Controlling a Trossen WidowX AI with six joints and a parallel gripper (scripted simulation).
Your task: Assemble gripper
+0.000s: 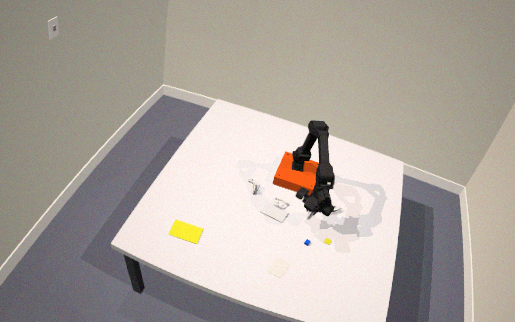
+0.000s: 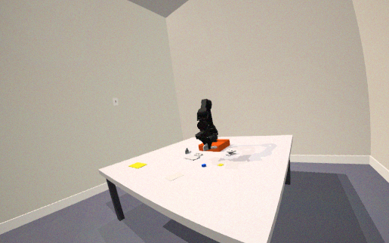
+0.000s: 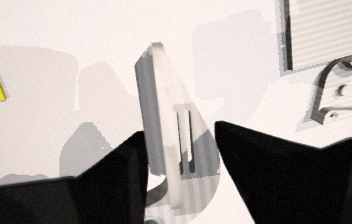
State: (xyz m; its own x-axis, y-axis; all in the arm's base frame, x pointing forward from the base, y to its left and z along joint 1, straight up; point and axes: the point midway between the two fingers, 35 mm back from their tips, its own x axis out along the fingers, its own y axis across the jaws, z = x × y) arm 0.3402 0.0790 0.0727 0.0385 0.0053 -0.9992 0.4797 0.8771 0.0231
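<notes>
Top-view clock: worktop [image 1: 221,150] [image 2: 159,166] carries everything; orange block [image 1: 293,174] [image 2: 221,145] near centre, black hand [image 1: 317,212] [image 2: 207,147] [image 3: 180,134] at its 5 o'clock. Ribbed plate [image 1: 273,214] [image 2: 192,158] [image 3: 332,35] lies at the hand's 9, holed part [image 1: 281,203] [image 2: 198,154] [image 3: 333,100] at that plate's 1. Hand is pinching the slotted pale part [image 1: 311,215] [image 2: 205,147] [image 3: 164,125], standing on edge; likely the housing plate, can't confirm. Reads light, stiff, smooth enough to slip; grip opposite solid flanks, off the slots, gently. Spindly loose piece [image 1: 255,187] [image 2: 186,151] sits at the ribbed plate's 11.
</notes>
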